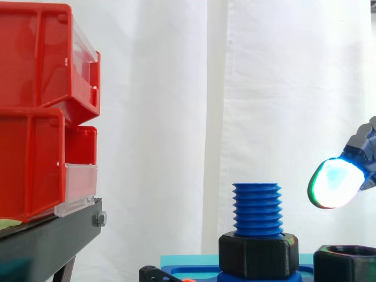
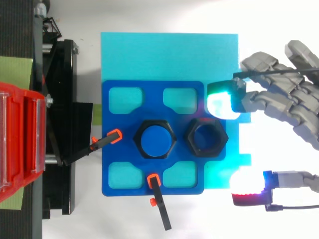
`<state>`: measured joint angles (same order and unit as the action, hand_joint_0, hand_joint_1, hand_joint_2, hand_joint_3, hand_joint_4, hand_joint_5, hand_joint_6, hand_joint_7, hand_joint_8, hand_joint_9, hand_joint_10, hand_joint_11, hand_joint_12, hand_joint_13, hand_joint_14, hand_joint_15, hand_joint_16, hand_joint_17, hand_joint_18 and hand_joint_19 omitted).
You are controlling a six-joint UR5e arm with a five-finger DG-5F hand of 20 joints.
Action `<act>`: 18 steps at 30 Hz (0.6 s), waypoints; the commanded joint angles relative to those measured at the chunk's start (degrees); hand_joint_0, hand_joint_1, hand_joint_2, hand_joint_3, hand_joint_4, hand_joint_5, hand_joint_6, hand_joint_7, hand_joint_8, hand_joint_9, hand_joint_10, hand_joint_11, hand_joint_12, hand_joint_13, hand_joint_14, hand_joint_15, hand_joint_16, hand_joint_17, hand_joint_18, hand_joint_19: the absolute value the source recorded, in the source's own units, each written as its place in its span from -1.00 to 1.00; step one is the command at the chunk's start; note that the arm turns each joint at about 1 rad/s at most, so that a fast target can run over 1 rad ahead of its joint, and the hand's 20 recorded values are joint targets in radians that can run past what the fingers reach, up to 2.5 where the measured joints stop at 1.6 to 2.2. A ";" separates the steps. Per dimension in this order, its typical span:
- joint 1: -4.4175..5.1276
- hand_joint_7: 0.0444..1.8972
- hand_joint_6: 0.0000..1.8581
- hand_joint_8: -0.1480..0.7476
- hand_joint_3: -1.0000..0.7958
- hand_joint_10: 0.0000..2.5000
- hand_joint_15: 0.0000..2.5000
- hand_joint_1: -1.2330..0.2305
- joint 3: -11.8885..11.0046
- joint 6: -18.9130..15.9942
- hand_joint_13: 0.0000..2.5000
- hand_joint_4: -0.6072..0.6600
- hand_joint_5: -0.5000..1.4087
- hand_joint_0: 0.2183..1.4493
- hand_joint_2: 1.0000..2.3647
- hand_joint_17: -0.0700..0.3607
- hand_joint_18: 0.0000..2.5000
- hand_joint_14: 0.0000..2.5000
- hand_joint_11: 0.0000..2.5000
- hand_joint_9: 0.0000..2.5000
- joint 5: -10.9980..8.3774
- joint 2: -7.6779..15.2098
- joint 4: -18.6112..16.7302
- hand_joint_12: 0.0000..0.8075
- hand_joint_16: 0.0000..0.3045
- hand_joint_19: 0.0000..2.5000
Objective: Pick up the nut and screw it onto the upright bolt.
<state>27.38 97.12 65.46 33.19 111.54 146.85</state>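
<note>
Hovering by the loose nut [image 2: 191, 138], the hand [image 2: 284, 99] is spread, empty. It should pinch opposite flats, avoiding the bolt [image 1: 257, 208].

Hand [image 1: 365, 148] cut off by the side view's right edge (one glowing fingertip [image 1: 335, 183] shows), nut [image 1: 346, 263] below it cropped by the bottom edge, foot of the bolt [image 1: 257, 210] hidden inside a black collar [image 1: 258, 254]

Nut [image 2: 206, 151] just beside upright bolt [image 2: 156, 141]

No legible text, label, number or sign: none on red bins [image 1: 35, 117], blue plate [image 2: 152, 102], bolt [image 1: 257, 208], nut [image 2: 206, 122].
</note>
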 commanded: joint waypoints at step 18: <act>-0.75 -0.31 -0.46 -0.04 -0.44 -1.00 -1.00 -0.29 0.00 2.56 -0.94 0.28 -0.76 -0.64 -1.00 -0.20 -1.00 -1.00 -1.00 -0.83 -1.02 2.02 -3.59 -0.10 -0.70 -1.00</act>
<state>26.72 97.09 67.97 32.22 113.49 143.46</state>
